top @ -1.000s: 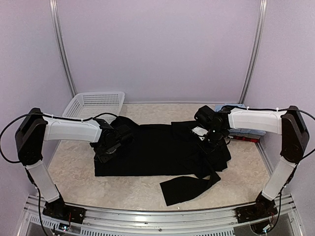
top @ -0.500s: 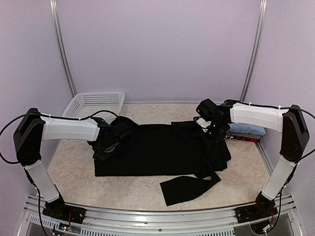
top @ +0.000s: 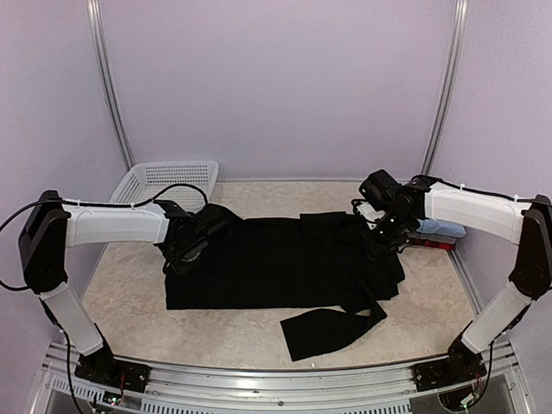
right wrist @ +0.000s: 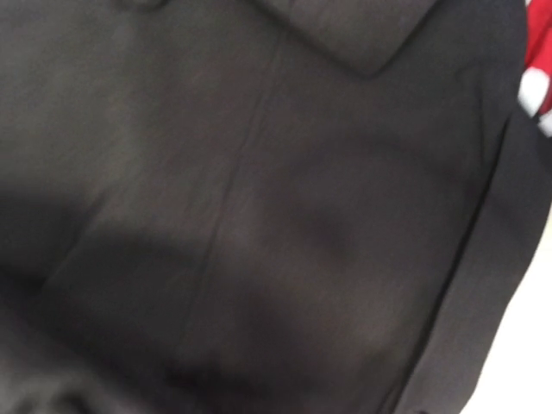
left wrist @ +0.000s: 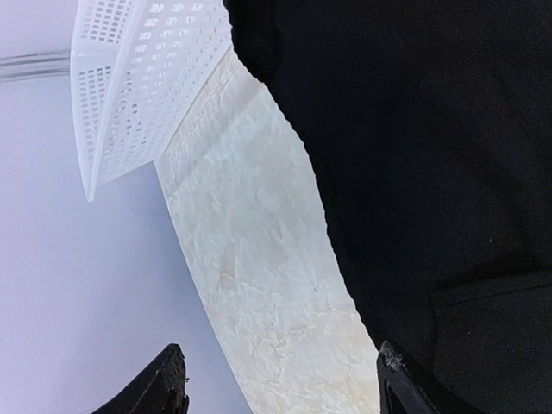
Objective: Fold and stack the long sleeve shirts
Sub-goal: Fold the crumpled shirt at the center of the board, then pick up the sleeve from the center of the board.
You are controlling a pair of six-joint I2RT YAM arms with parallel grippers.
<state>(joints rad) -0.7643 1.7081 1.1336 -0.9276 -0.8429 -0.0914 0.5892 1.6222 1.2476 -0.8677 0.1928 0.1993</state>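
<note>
left gripper (left wrist: 282,366): jaws spread wide, nothing between them. wrist view shows bare table (left wrist: 259,285) in the gap. one finger (left wrist: 401,379) is over the edge of the black shirt (left wrist: 414,172), no cloth pinched. from above, the gripper sits low at the shirt's left end.

right gripper (top: 379,235): fingers not in its wrist view, and hidden by the wrist from above, so can't tell if spread or closed. wrist cam is blurred, filled w/ black cloth, a fold edge near the top, bit of red at the right edge. gripper is over the shirt's right end, close to the cloth. touching or not, can't tell.

black shirt: laid across mid table, long axis left-right, mostly flat, bunched at the right end. one sleeve (top: 323,332) flops out toward the near edge, not tucked.

light blue shirt (top: 442,228) + red shirt (top: 429,244): at right edge of table, behind the right arm, blue on top of red. looks like a small pile, partly hidden.

basket (top: 164,181): far-left corner, near the shirt's left end, not part of the job.

progress, my read: 2 of 3 prob. folded & stacked already. black one is only spread out, no proper fold visible. left to do: tuck sleeve(s), fold body, lift onto the pile. approx. past halfway.
</note>
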